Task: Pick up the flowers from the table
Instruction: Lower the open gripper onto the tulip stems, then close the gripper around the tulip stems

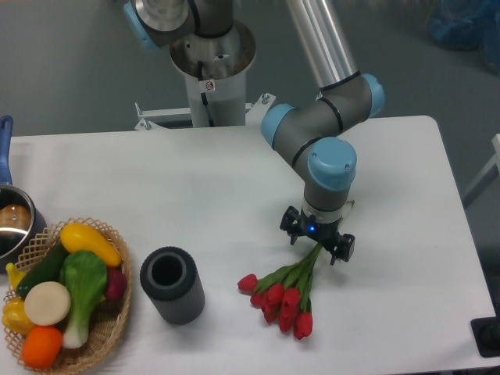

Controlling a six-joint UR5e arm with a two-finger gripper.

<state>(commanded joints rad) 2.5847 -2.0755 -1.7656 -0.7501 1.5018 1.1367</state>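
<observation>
flowers (285, 295) | lying flat | buds lower-left, stems upper-right at pincer (319, 241)

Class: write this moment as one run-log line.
hand: over stem ends, grip unclear | flowers: lying on table | cylinder: left of flowers

- We see red tulip buds on green stems: the flowers (286, 298).
- The table (195, 195) is plain white.
- We note a dark grey cylinder (172, 284).
- The wicker basket (105, 328) is tan, holding yellow, green, orange toy vegetables (62, 289).
</observation>
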